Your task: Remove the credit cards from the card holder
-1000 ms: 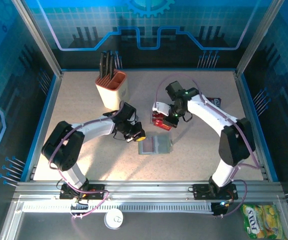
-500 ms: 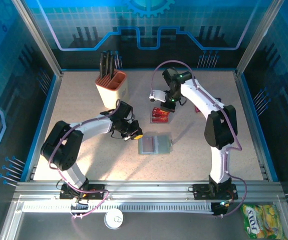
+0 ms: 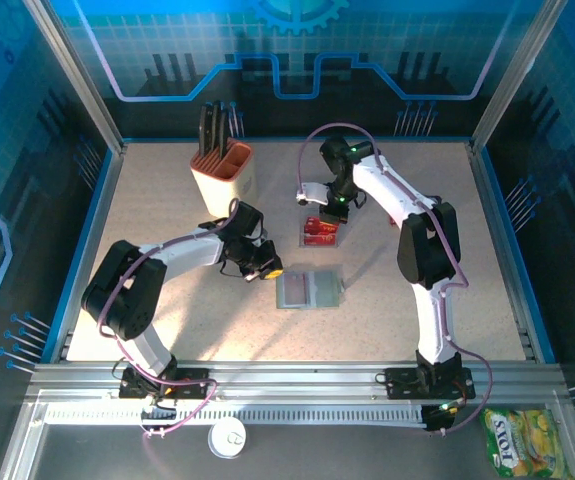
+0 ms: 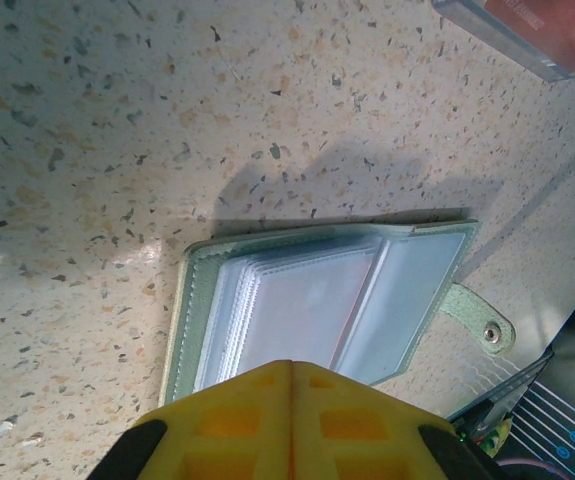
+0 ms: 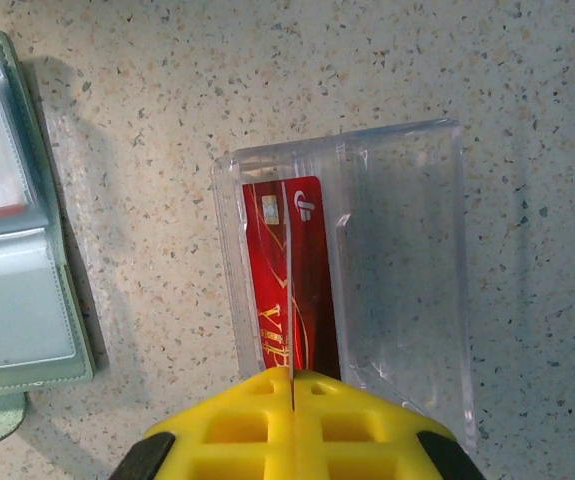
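Note:
The card holder (image 3: 309, 290) lies open on the table, grey-green with clear sleeves (image 4: 317, 300) and a snap strap (image 4: 482, 325). My left gripper (image 3: 270, 270) is shut and empty, with its yellow tips (image 4: 291, 364) over the holder's near edge. My right gripper (image 5: 293, 372) is shut on a thin credit card (image 5: 292, 300), seen edge-on above a clear plastic tray (image 5: 407, 260). A red credit card (image 5: 272, 270) lies in that tray. From above, the right gripper (image 3: 319, 210) hangs just behind the tray (image 3: 319, 232). The holder's edge (image 5: 7, 250) is left of the tray.
A beige knife block (image 3: 224, 175) with black handles stands at the back left. The table's raised blue rim (image 3: 97, 230) and metal frame posts enclose the work area. A white round lid (image 3: 229, 438) and a yellow snack packet (image 3: 527, 440) lie off the table at the front.
The right arm has folded in, and its wrist has drawn back from over the tray toward the far side, leaving the tray's red cards uncovered. The left gripper has edged slightly left.

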Motion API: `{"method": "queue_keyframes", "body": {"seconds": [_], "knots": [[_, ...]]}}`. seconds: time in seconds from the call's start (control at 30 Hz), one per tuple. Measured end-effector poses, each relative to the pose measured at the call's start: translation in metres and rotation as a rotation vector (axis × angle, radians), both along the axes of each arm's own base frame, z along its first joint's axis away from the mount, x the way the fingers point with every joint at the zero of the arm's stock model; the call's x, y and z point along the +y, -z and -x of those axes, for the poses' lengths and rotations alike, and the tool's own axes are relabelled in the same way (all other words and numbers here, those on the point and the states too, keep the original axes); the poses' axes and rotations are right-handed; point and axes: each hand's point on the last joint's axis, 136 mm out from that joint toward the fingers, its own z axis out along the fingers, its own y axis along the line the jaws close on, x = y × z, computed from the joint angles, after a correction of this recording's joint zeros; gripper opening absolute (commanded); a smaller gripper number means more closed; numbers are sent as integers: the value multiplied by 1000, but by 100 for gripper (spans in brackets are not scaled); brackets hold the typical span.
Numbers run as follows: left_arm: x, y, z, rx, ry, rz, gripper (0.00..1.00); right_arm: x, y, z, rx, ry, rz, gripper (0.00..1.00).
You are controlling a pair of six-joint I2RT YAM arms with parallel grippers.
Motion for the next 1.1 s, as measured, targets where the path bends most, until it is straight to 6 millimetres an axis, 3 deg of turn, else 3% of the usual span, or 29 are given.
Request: {"method": "queue_keyframes", "body": {"seconds": [0.4,0.57,0.8,1.1], "knots": [[0,2,0,4,0,-2,8,-5,6,4,15,39,17,19],[1,3,1,6,1,-3,7,-4,-7,5,-4,121,-17,21],[4,11,8,23,4,-8,6,5,-32,14,-32,376,-184,23],[6,19,15,26,6,-6,3,22,-19,35,116,779,-368,18]]}}
